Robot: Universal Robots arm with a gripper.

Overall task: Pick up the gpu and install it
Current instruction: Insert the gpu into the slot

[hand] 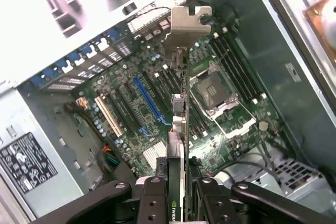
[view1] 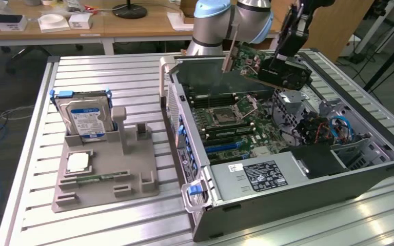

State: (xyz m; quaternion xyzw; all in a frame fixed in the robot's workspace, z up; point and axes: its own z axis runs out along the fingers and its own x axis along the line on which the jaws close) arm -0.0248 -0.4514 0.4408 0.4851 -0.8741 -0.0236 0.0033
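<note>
The gpu point(view1: 248, 61), a green-and-dark card with a silver bracket at one end, hangs tilted in the air above the far end of the open computer case point(view1: 381, 148). My gripper point(view1: 274, 65) is shut on it from above. In the wrist view the gpu point(hand: 181, 124) shows edge-on, its silver bracket pointing away from the gripper point(hand: 179, 187), whose black fingers point(hand: 155, 198) clamp it on both sides. Below it lies the motherboard point(hand: 131, 77) with a blue slot point(hand: 149, 100) and the processor socket point(hand: 215, 87); the card stands apart from the board.
A grey fixture tray point(view1: 108, 189) at the exterior view's left carries an upright hard drive with a blue label point(view1: 84, 120) and a flat memory stick point(view1: 101, 178). The case holds a labelled power supply point(view1: 262, 177) and cables point(view1: 337, 128). A slatted metal table point(view1: 26, 154) lies beneath.
</note>
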